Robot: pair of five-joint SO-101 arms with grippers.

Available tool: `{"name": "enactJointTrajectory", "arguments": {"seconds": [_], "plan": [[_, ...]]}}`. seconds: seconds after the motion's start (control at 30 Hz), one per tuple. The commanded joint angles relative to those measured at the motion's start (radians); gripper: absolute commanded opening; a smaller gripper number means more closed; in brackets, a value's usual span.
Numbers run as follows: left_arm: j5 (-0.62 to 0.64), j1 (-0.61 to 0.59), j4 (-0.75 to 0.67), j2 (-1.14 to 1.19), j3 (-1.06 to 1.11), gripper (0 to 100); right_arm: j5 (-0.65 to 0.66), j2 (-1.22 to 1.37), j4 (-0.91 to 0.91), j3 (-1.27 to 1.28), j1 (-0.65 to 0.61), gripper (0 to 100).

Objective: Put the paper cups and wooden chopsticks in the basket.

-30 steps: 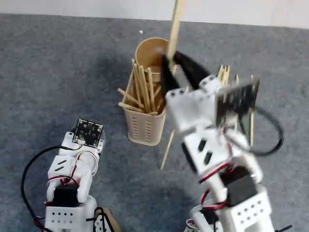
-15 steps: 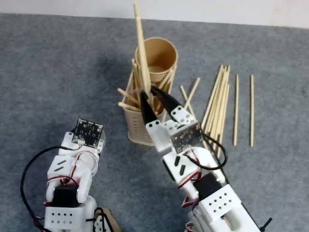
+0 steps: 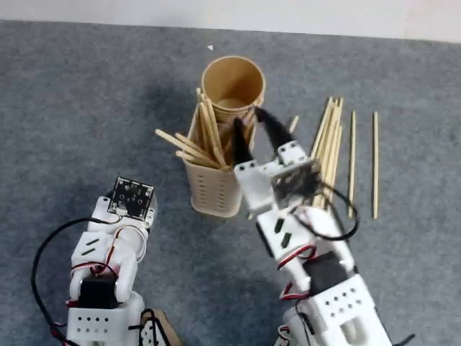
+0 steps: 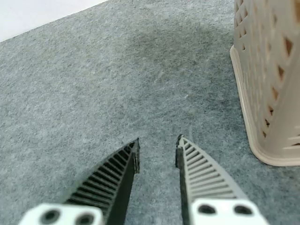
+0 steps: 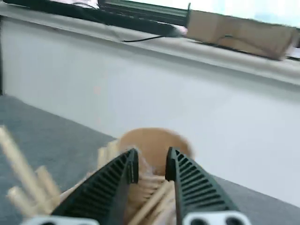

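Observation:
A beige perforated basket (image 3: pixel 212 191) stands mid-table with stacked paper cups (image 3: pixel 232 85) at its far end and several wooden chopsticks (image 3: pixel 193 148) leaning out of it. My right gripper (image 3: pixel 246 117) hangs open over the basket's right side by the cups, with nothing between its fingers. In the right wrist view the right gripper (image 5: pixel 151 151) frames the cup (image 5: pixel 152 137), with chopstick ends below. My left gripper (image 4: pixel 158 139) is open and empty just above the mat, left of the basket (image 4: pixel 267 93).
A bundle of loose chopsticks (image 3: pixel 328 148) lies on the grey mat right of the basket, partly under the right arm. Two single sticks (image 3: pixel 352 162) (image 3: pixel 374 164) lie farther right. The left arm (image 3: pixel 119 241) sits at the front left.
The right gripper lowered an upright chopstick into the basket, let it go, and shifted right toward the cups. The stick now leans among the others. The left arm has not moved.

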Motion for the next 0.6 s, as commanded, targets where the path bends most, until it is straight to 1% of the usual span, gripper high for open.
{"name": "enactJointTrajectory", "arguments": {"seconds": [0.0,0.1,0.2,0.27,0.47,0.57], "plan": [[-0.011,0.016,-0.017,-0.002,0.018,16,-0.049,0.004,0.236,-0.249,0.166,10.1],[-0.011,0.016,-0.017,-0.002,0.018,16,-0.057,0.093,0.453,-0.409,0.380,10.1],[-0.011,0.016,-0.017,-0.002,0.018,16,-0.035,0.275,0.607,-0.530,0.516,10.1],[-0.011,0.016,-0.017,-0.002,0.018,16,0.046,0.437,0.651,-0.584,0.567,10.1],[-0.011,0.016,-0.017,-0.002,0.018,16,0.222,0.937,0.657,-0.607,0.670,10.5],[-0.011,0.016,-0.017,-0.002,0.018,16,0.265,1.109,0.656,-0.638,0.684,10.5]]}}
